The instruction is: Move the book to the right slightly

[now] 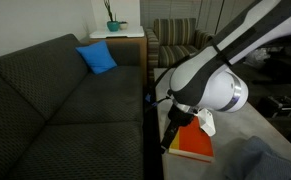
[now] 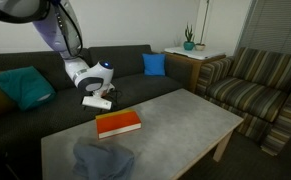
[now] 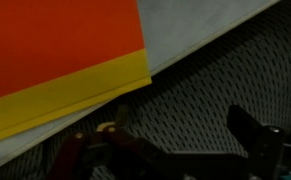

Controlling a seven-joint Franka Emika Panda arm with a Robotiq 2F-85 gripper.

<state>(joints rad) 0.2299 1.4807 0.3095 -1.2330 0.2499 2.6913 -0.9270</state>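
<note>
We see the book (image 2: 118,124) flat on the worktop (image 2: 190,112), near the edge facing the sofa (image 2: 125,62), long axis approx. along that edge. The tool (image 2: 97,101) hangs just beside the book's yellow edge, sofa side, fingers wide apart w/ nothing between.

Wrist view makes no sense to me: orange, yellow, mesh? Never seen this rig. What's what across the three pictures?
There is one robot arm, steered remotely by a person. Two pictures come from cameras standing in the room. The third comes from a camera on the wrist, looking past the dark fingers. The orange and yellow there is the book, lying on the grey table. The mesh is the fabric of the sofa. A greyish cloth also lies on the table. The fingers stand apart and hold nothing.
</note>
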